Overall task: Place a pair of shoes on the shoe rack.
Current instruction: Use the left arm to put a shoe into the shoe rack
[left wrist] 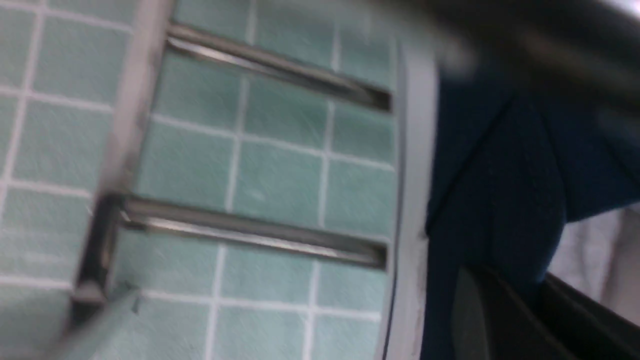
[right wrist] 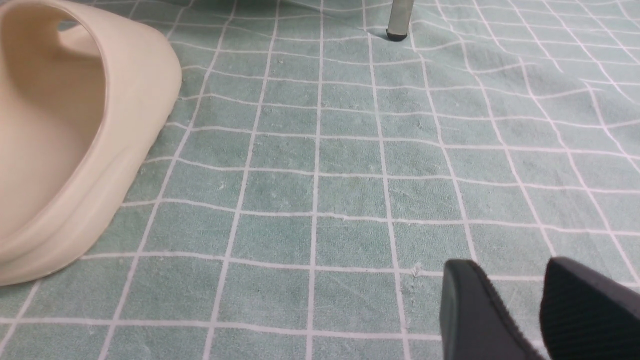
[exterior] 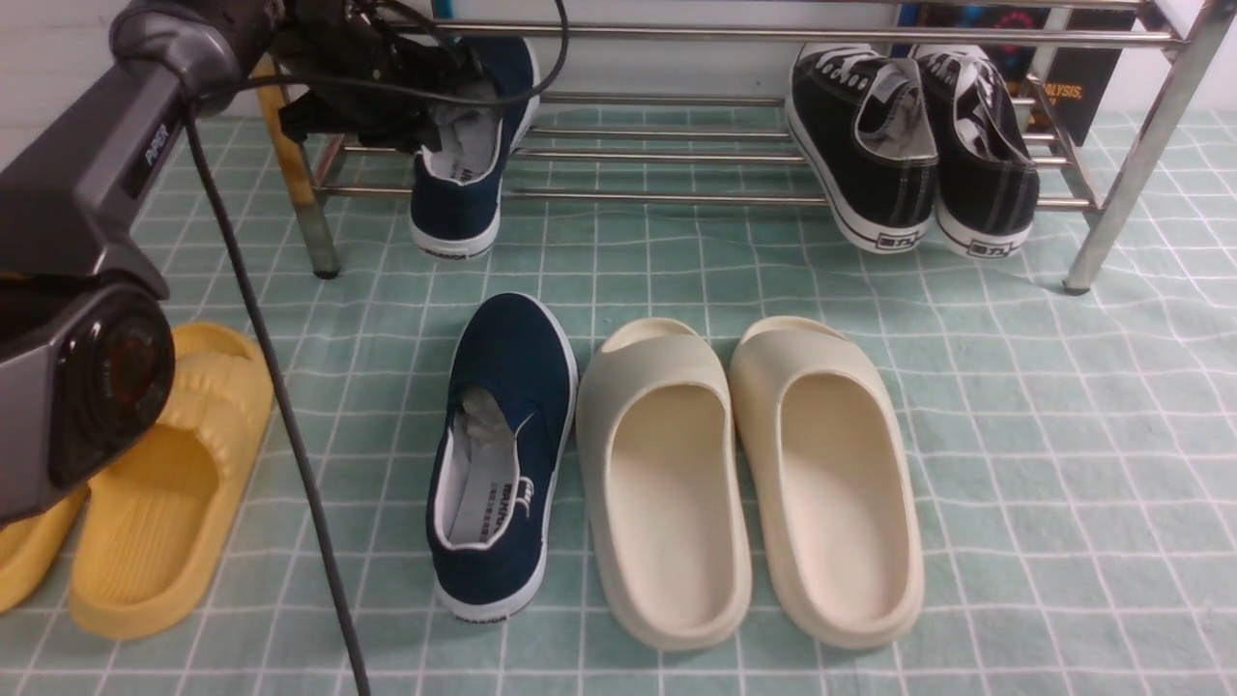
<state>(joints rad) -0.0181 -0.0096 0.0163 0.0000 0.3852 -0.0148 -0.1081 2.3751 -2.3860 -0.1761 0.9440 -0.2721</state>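
Note:
One navy slip-on shoe (exterior: 462,188) rests toe-in on the lower bars of the chrome shoe rack (exterior: 676,155), at its left end, with the heel hanging over the front bar. My left gripper (exterior: 435,111) is shut on this shoe's collar. In the left wrist view, a dark finger (left wrist: 500,320) presses the navy side wall (left wrist: 490,190) above the rack bars (left wrist: 250,230). The other navy shoe (exterior: 503,454) lies on the green mat in front of the rack. My right gripper (right wrist: 515,285) hovers low over bare mat, open and holding nothing. It is out of the front view.
Two black lace-up sneakers (exterior: 908,155) sit at the rack's right end. Cream slides (exterior: 744,474) lie right of the floor shoe, and one cream slide (right wrist: 75,140) is near my right gripper. Yellow slides (exterior: 164,483) lie at the left. A rack leg (right wrist: 400,20) stands ahead.

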